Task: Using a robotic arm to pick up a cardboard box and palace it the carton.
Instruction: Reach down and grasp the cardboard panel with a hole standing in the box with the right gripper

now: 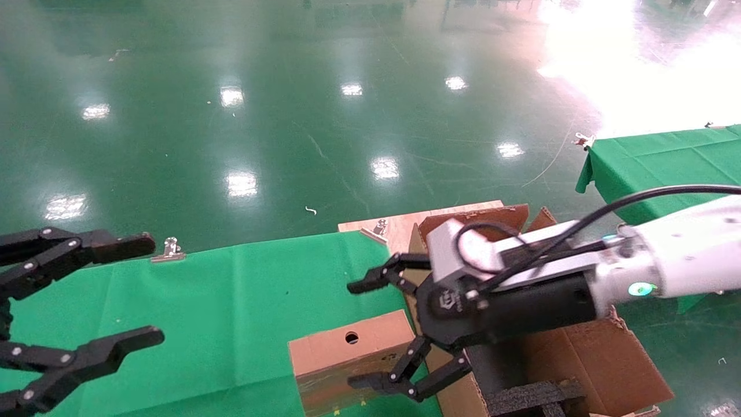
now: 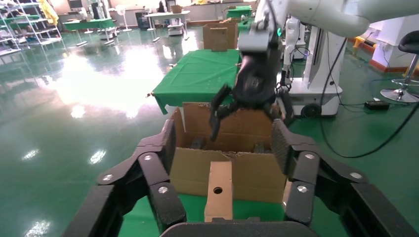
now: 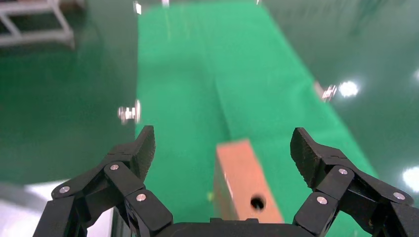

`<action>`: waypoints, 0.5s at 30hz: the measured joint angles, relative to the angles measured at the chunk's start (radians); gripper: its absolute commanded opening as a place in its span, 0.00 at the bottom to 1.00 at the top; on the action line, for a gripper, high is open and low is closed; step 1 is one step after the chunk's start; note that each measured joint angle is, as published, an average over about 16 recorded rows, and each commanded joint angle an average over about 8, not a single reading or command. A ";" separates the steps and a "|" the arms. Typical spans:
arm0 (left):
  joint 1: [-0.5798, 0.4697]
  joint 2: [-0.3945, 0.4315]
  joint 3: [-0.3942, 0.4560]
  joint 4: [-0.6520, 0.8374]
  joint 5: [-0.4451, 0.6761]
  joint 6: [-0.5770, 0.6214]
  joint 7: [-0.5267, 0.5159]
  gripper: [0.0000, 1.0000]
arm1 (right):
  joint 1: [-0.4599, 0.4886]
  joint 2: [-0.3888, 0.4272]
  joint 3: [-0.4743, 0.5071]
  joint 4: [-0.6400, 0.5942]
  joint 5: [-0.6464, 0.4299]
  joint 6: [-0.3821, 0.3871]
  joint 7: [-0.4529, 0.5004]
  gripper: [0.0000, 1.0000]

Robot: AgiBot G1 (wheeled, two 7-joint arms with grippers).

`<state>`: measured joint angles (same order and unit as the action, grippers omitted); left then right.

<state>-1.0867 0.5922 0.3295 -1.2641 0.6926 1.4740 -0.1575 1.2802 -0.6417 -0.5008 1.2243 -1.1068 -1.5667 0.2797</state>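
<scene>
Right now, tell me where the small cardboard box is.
In the head view the cardboard box stands on the green-covered table, just left of the carton, with the open right hand around its right end, not touching.

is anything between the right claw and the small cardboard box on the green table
Nothing visible. The right claw hangs open beside the cardboard box, which stands on the green cloth with the open carton close by its right end.

Bright overhead glare on glossy floor (image 1: 347, 116); blurred right wrist view.
</scene>
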 measured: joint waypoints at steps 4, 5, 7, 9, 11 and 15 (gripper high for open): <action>0.000 0.000 0.000 0.000 0.000 0.000 0.000 0.00 | 0.076 -0.042 -0.084 -0.041 -0.100 -0.012 -0.007 1.00; 0.000 0.000 0.000 0.000 0.000 0.000 0.000 0.00 | 0.094 -0.055 -0.105 -0.052 -0.123 -0.014 -0.011 1.00; 0.000 0.000 0.000 0.000 0.000 0.000 0.000 0.00 | 0.131 -0.080 -0.149 -0.079 -0.164 -0.016 -0.024 1.00; 0.000 0.000 0.000 0.000 0.000 0.000 0.000 0.00 | 0.167 -0.107 -0.193 -0.109 -0.202 -0.017 -0.041 1.00; 0.000 0.000 0.000 0.000 0.000 0.000 0.000 0.00 | 0.202 -0.135 -0.236 -0.140 -0.236 -0.018 -0.060 1.00; 0.000 0.000 0.000 0.000 0.000 0.000 0.000 0.00 | 0.269 -0.192 -0.321 -0.209 -0.294 -0.019 -0.101 1.00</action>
<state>-1.0868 0.5921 0.3298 -1.2641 0.6925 1.4739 -0.1574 1.5495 -0.8333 -0.8220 1.0149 -1.4012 -1.5853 0.1785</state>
